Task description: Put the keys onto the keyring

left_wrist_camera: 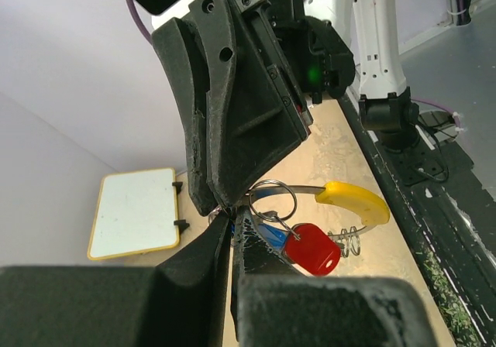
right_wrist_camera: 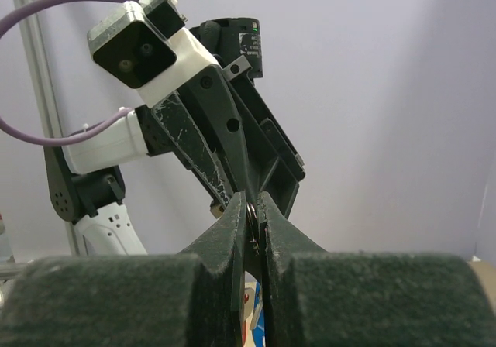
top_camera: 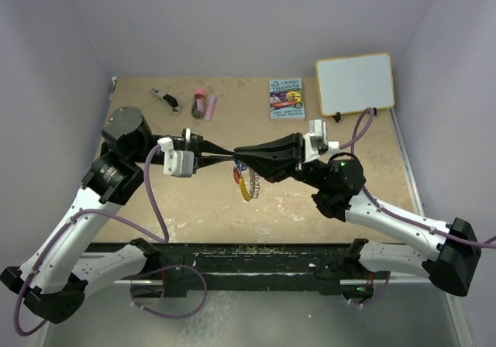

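Observation:
My left gripper (top_camera: 230, 156) and right gripper (top_camera: 239, 156) meet tip to tip above the middle of the table. The keyring (top_camera: 246, 183) hangs just under them. In the left wrist view its yellow part (left_wrist_camera: 358, 200) and silvery coil (left_wrist_camera: 350, 242) reach right from the tips. A small split ring (left_wrist_camera: 272, 200) on its wire carries the red key (left_wrist_camera: 312, 249) and the blue key (left_wrist_camera: 269, 228), which is half hidden behind my finger. The left gripper (left_wrist_camera: 230, 219) is shut on a thin wire of the keyring. The right gripper (right_wrist_camera: 253, 207) is shut on a thin metal loop.
A small book (top_camera: 287, 99) and a whiteboard (top_camera: 355, 84) lie at the back right. A black-and-silver clip tool (top_camera: 165, 99) and a dark red tube (top_camera: 200, 104) lie at the back left. Purple walls close in the table on three sides.

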Controlling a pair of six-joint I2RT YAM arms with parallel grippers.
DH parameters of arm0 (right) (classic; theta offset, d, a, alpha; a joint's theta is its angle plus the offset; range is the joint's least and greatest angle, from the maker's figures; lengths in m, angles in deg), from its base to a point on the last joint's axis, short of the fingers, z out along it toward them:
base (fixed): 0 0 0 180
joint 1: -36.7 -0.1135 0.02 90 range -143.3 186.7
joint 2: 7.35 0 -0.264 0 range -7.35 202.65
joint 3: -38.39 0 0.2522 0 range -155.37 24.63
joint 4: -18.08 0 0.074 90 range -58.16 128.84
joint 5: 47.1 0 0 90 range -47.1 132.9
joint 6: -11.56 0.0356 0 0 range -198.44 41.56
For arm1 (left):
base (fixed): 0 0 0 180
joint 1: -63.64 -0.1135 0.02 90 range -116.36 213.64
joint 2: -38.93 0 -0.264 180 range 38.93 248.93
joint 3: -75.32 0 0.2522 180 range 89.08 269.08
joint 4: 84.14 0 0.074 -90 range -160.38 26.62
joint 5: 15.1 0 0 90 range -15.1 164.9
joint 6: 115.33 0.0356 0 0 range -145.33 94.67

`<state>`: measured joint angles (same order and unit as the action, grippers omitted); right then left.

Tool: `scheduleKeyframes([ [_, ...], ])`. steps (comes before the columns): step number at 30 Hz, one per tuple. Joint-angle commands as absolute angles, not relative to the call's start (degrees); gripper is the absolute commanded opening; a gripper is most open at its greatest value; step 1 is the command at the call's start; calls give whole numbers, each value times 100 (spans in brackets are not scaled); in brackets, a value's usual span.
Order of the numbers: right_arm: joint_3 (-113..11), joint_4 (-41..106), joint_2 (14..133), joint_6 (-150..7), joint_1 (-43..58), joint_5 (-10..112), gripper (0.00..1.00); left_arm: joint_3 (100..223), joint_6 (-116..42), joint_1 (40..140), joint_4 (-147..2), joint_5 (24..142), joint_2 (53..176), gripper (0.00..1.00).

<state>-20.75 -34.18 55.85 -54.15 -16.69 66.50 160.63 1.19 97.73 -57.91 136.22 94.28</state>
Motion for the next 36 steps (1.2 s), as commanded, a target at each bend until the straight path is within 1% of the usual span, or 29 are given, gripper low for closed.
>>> scheduleKeyframes([
  [1,-2161,-2477,5437,-5837,-1800,6391,7,16449,421,9783,-5747,13765,9500,3],
  [10,-2127,-1593,4997,-6122,-1858,6173,8,16692,644,9773,-5345,13729,9664,3],
  [16,-2133,-1268,4793,-6226,-1858,6058,8,16745,619,9776,-5307,13738,9747,3],
  [21,-2143,-1155,4742,-6273,-1858,6005,4,16787,544,9772,-5339,13741,9796,3],
  [23,-2142,-1124,4725,-6272,-1858,5987,4,16805,551,9772,-5320,13728,9807,3],
  [25,-2150,-1072,4708,-6307,-1858,6009,7,16821,575,9772,-5282,13717,9816,3],
  [27,-2198,-960,4681,-6346,-1858,6020,15,16843,602,9774,-5250,13729,9834,3],
  [28,-2223,-880,4674,-6357,-1854,6011,17,16851,604,9774,-5239,13735,9834,3],
  [31,-2276,-747,4654,-6396,-1858,5987,19,16875,611,9774,-5236,13746,9852,3],
  [32,-2274,-724,4649,-6405,-1858,5978,17,16877,613,9770,-5232,13746,9855,3],
  [35,-2274,-677,4636,-6427,-1858,5969,6,16915,641,9776,-5157,13763,9867,3],
  [36,-2274,-674,4629,-6429,-1858,5969,4,16928,670,9780,-5108,13771,9869,3],
])
